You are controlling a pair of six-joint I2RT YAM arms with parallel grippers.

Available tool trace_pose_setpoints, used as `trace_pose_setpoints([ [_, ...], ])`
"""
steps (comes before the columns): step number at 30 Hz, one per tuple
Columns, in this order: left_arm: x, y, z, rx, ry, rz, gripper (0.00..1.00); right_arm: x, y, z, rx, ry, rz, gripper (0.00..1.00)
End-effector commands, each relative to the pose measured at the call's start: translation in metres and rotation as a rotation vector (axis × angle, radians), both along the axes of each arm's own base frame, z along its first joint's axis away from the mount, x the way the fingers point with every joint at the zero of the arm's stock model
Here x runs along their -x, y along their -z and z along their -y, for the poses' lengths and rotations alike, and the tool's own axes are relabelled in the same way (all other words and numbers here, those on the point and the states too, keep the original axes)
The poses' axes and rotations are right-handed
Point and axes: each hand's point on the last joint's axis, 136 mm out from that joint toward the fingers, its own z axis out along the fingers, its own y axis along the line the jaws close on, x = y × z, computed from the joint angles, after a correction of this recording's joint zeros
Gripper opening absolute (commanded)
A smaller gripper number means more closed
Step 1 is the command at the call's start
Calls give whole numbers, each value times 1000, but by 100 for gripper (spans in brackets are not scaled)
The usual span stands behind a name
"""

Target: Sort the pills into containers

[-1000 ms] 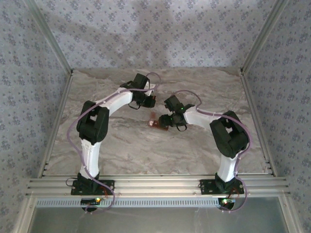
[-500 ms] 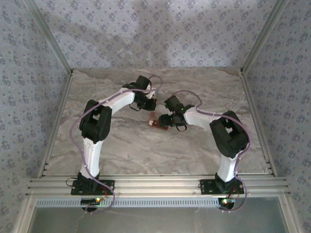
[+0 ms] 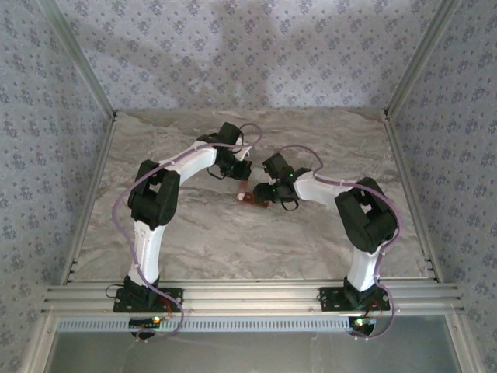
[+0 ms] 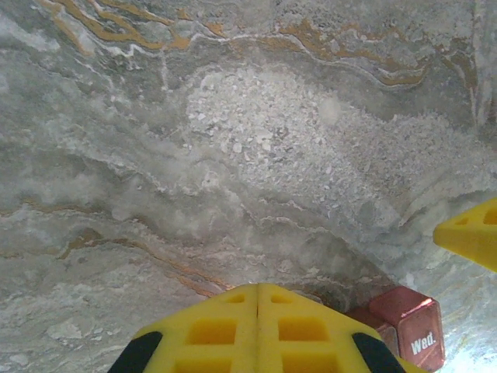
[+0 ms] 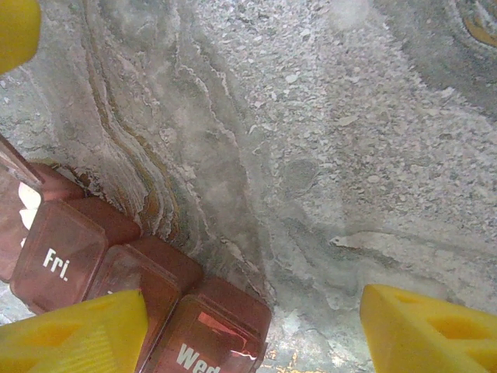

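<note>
The containers [image 3: 247, 197] are a dark red strip of square lidded compartments lying mid-table. "Wed." shows on one lid [image 4: 411, 326], and "Fri." on another [image 5: 62, 256]. My left gripper [image 3: 241, 169] hovers just behind the strip. It is shut, its yellow fingertips pressed together [image 4: 258, 291] with nothing between them. My right gripper [image 3: 261, 194] is open over the strip's "Wed." end [image 5: 252, 311]; one finger [image 5: 78, 334] is above the lids and the other [image 5: 427, 330] above bare table. A pale shape [image 5: 29, 203] sits in the end compartment. I cannot tell whether it is a pill.
The marble-patterned tabletop [image 3: 194, 233] is bounded by aluminium rails, with patterned walls at the left, right and back. The two grippers are close together: the right one's finger [image 4: 470, 233] shows in the left wrist view and the left one's [image 5: 15, 27] in the right wrist view.
The left arm has shifted slightly right and nearer, toward the strip. The right arm and the strip have not visibly moved.
</note>
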Motion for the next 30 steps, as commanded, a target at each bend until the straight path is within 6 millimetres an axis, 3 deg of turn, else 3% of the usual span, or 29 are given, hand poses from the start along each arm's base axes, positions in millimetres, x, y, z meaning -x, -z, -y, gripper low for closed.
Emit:
trace_pose_setpoints([
  [1, 12, -11, 4, 15, 40, -19, 0, 13, 26, 19, 73, 37, -75, 74],
  [21, 33, -32, 1, 56, 49, -15, 0, 14, 27, 21, 81, 51, -75, 74],
  [30, 47, -32, -6, 49, 55, -28, 0, 15, 29, 22, 83, 53, -78, 74],
])
